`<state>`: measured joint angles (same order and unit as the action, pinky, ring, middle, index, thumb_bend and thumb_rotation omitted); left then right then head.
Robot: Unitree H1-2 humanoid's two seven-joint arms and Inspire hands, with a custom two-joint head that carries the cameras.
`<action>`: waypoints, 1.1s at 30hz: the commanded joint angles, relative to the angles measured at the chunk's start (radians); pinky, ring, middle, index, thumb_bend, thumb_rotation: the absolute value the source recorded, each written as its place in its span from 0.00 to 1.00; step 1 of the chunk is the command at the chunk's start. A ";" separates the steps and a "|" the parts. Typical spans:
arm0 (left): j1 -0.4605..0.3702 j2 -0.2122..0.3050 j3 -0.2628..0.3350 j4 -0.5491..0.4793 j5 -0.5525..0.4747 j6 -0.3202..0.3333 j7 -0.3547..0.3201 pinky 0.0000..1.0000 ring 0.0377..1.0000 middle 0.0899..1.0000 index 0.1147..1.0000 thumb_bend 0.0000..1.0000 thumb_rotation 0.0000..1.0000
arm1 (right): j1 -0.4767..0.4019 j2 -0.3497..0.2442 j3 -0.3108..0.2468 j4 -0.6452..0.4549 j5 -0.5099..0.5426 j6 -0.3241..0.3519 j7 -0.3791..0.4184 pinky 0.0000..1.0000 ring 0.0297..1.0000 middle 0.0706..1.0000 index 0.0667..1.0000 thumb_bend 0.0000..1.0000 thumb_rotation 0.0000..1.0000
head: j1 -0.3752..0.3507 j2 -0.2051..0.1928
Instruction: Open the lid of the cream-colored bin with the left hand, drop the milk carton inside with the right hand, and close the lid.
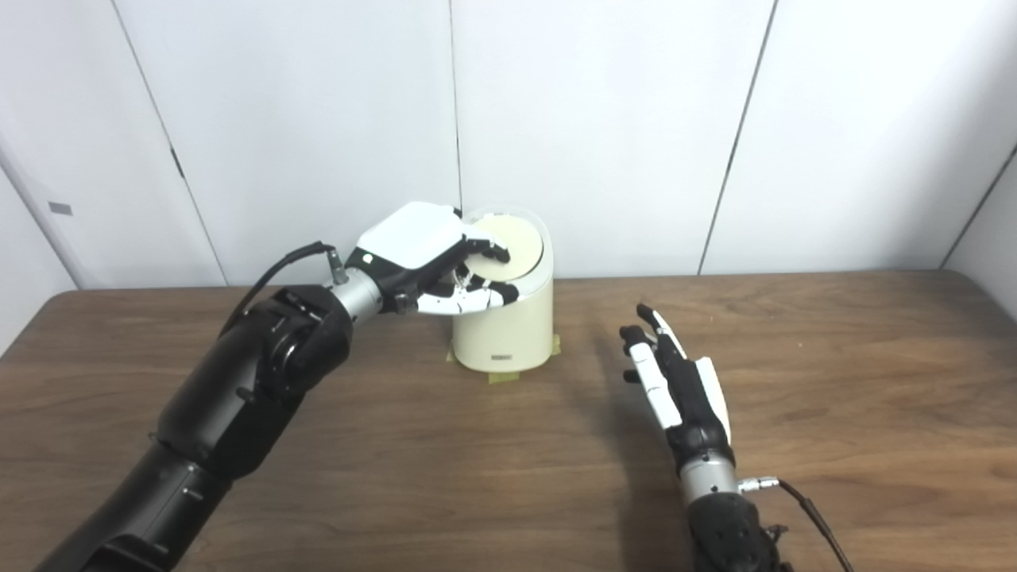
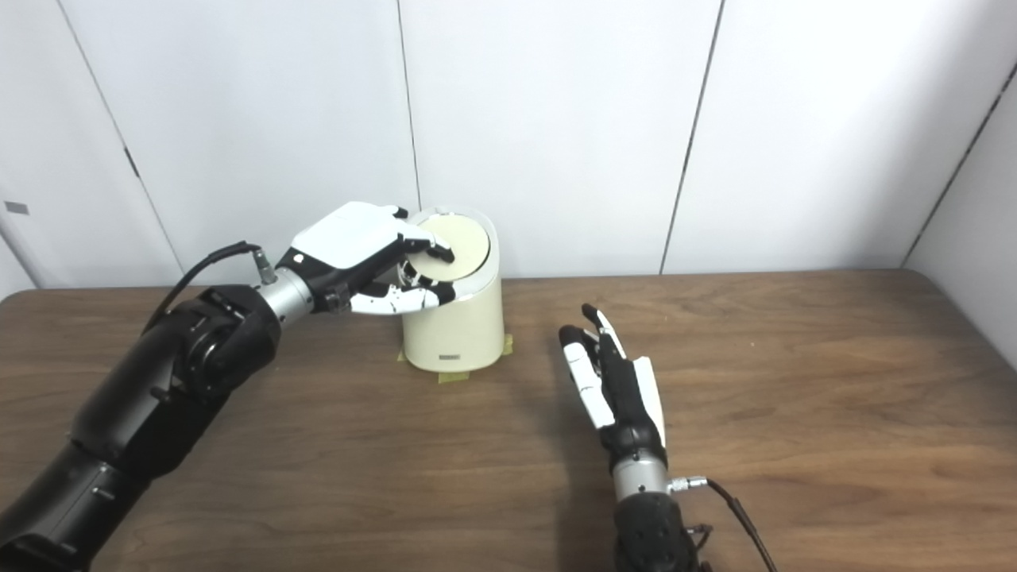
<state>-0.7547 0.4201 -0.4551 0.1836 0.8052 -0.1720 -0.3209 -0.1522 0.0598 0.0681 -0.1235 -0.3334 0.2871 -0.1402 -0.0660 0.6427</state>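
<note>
**Mia:** Left eye view is showing the cream bin (image 1: 504, 318) sitting near the back of the brown table (image 1: 834, 381), close to the white wall (image 1: 604, 119). Its round lid (image 1: 508, 248) is lying tilted on top and looking closed.

**Ben:** What is sitting around the bin?

**Mia:** Little bits of yellow tape (image 1: 503, 377) are peeking out under its bottom edge. Nothing is standing between the bin and the hands.

**Ben:** What is the left hand (image 1: 429, 258) doing?

**Mia:** It is reaching in from the left side. Its fingers (image 1: 486, 248) are curling over the near left edge of the lid, and its thumb (image 1: 477, 299) is pointing across the bin's side below. It is looking like it is resting its fingertips on the lid, but I cannot tell how firmly.

**Ben:** And the right hand (image 1: 675, 377)?

**Mia:** It is waiting to the right of the bin, well apart from it. Its fingers are stretching out straight toward the wall, close together, holding nothing. A thin cable (image 1: 810, 512) is trailing from its wrist.
</note>
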 commanded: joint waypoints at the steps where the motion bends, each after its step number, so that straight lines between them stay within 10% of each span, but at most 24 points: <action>1: -0.005 0.024 -0.016 -0.012 0.041 -0.020 -0.001 0.93 0.77 0.72 0.72 0.52 1.00 | -0.040 0.007 0.003 -0.037 -0.006 -0.009 -0.005 0.70 0.82 0.82 0.92 0.53 1.00 | -0.002 0.003; 33: 0.025 0.038 -0.119 -0.008 0.162 -0.054 -0.065 0.92 0.79 0.75 0.73 0.53 1.00 | -0.050 0.010 0.021 -0.039 -0.020 0.001 -0.027 0.71 0.79 0.79 0.91 0.55 1.00 | -0.027 0.017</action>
<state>-0.7494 0.4472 -0.5319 0.1584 0.9562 -0.2150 -0.2868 -0.1594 0.0635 0.0879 -0.1237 -0.3451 0.3084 -0.1611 -0.0905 0.6581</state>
